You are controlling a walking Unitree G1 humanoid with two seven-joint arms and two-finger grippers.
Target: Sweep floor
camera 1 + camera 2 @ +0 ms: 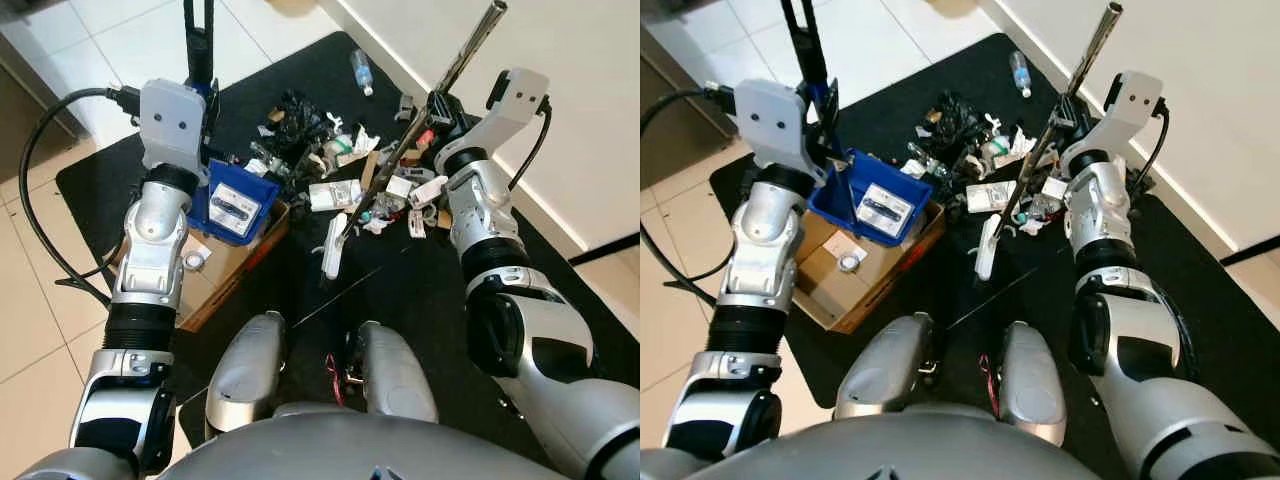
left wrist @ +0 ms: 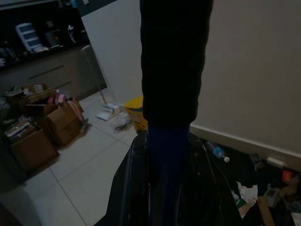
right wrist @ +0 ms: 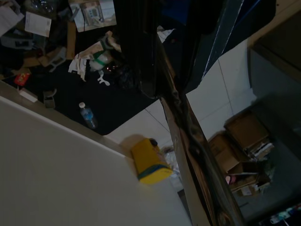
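Note:
My left gripper (image 1: 204, 92) is shut on the upright handle (image 2: 171, 56) of a blue dustpan (image 1: 235, 205). The pan rests on an open cardboard box (image 1: 225, 270) and holds a white packet. My right gripper (image 1: 438, 108) is shut on the silver broom pole (image 1: 470, 45), which slants down to a white broom head (image 1: 333, 248) on the black mat (image 1: 420, 290). A pile of litter (image 1: 340, 160), made up of wrappers, paper scraps and black bits, lies between the dustpan and my right gripper.
A plastic bottle (image 1: 362, 72) lies at the mat's far edge near the white wall's baseboard (image 1: 540, 200). White floor tiles (image 1: 120, 40) lie beyond the mat. A yellow container (image 2: 134, 110) and cardboard boxes (image 2: 47, 127) stand further off. A black cable (image 1: 40, 240) loops by my left arm.

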